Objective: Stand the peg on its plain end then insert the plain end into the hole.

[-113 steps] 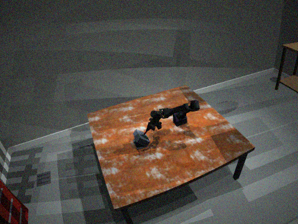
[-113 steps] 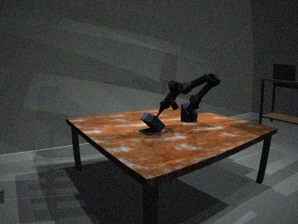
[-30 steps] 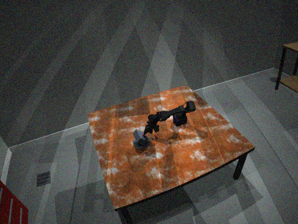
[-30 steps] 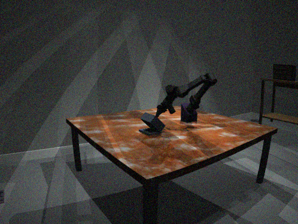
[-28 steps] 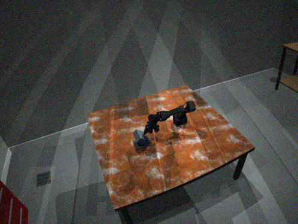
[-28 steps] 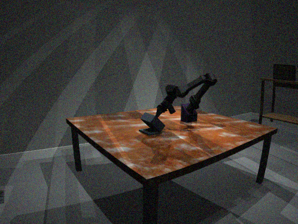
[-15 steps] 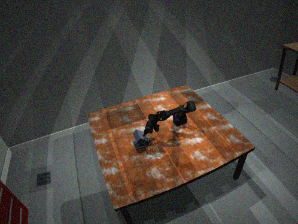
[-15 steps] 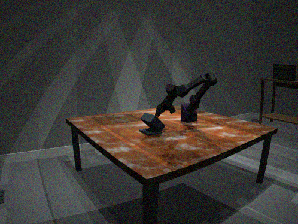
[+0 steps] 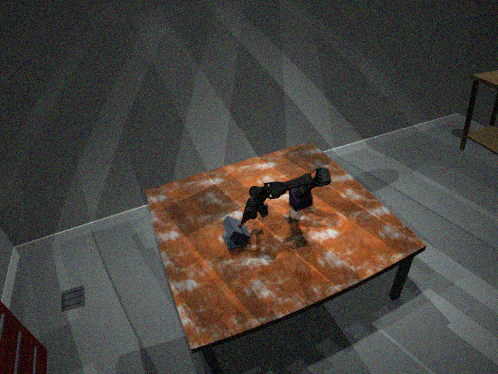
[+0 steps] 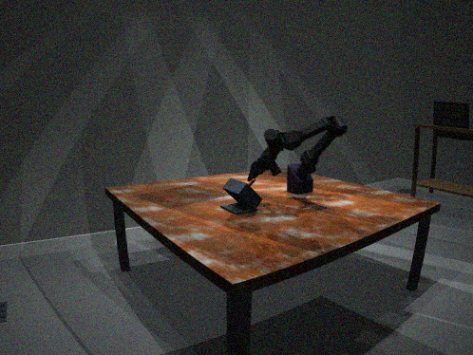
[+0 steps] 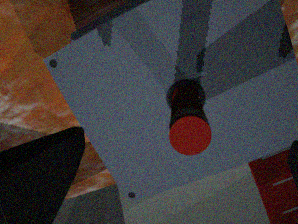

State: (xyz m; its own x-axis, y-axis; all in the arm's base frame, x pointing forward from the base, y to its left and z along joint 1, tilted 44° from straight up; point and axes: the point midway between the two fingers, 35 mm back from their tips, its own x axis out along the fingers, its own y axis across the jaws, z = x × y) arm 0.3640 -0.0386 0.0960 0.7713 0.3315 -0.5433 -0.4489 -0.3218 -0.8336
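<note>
The sloped panel (image 9: 231,228) (image 10: 242,190) (image 11: 110,110) stands on the table with its pale grey-blue face tilted toward the arm. The red peg (image 10: 251,182) (image 11: 190,136) sits in the hole of that face, with its red end sticking out toward the wrist camera. Its white band does not show clearly, and its depth in the hole is hidden. My gripper (image 11: 189,145) is open wide and empty, with the fingers on either side of the peg's outer end and apart from it. In the top and exterior views the fingertips are small and dark, just off the panel face.
The rust-orange table (image 9: 280,280) (image 10: 304,237) bears the panel and the arm's base (image 9: 301,198) (image 10: 299,180). The panel's foot plate (image 10: 233,208) lies on the table. A side table (image 9: 485,76) stands far off at the right, and a red object (image 9: 17,340) is at the lower left.
</note>
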